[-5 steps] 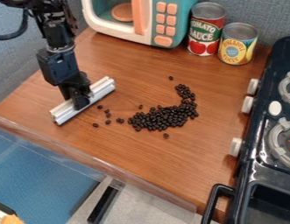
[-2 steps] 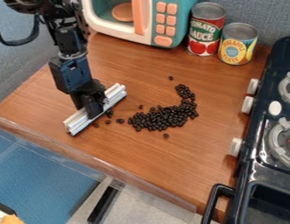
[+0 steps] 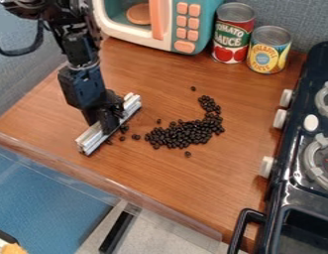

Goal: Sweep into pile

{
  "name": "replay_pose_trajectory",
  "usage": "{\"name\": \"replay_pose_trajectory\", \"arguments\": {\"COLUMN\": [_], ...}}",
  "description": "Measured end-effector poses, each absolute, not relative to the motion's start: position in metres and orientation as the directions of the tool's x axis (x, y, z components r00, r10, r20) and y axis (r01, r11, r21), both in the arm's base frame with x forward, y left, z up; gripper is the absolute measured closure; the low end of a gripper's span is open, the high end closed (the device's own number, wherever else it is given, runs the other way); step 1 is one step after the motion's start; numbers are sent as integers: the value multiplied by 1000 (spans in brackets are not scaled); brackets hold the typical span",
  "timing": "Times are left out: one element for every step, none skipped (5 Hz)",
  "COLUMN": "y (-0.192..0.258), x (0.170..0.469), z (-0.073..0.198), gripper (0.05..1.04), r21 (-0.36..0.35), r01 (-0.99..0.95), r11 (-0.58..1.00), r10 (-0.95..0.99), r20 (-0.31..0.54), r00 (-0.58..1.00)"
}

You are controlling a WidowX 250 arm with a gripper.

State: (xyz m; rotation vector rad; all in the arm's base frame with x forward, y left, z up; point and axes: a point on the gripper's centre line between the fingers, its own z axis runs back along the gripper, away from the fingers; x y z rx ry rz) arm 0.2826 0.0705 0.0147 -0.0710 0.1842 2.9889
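Looking down on a brown wooden tabletop (image 3: 156, 74), bordered on the right by a black toy stove (image 3: 295, 149) with pale knobs and round burners. At the stove's near end, cut by the view's edge, opening into a dark basin (image 3: 279, 238). Along the back, backed against a blue-gray wall, fitted out as a toy microwave (image 3: 120, 33) in teal and white, with an orange round disc (image 3: 138, 14) inside, behind the window. On the left, hanging down from the top edge, ending in a black gripper (image 3: 108, 121), clenched on the middle of a silver metal bar (image 3: 132, 106). Slanted low over the wood, from nearer left to farther right. To the right of the microwave, standing upright side by side: in a red-and-green label, a taller can (image 3: 234, 34); in yellow and blue, a shorter can (image 3: 267, 54). Both with gray metal tops, contents hidden. To the right of the gripper and apart from it, heaped into a dark bean pile (image 3: 186, 134), trailing up in a curved tail. Between pile and bar, scattered as stray beans (image 3: 136, 137), some just beside the bar; touching or not, cannot tell.
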Motion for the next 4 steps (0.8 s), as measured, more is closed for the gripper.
{"name": "replay_pose_trajectory", "arguments": {"y": [67, 63, 59, 49], "x": [284, 286, 289, 299], "z": [12, 11, 12, 13], "gripper": [719, 719, 719, 719], "r21": [128, 148, 164, 190], "r01": [-94, -33, 15, 53], "r11": [-987, -988, -986, -980], "r10": [86, 24, -27, -68], "r20": [-65, -63, -66, -74], "r00": [-994, -998, -997, -995]}}
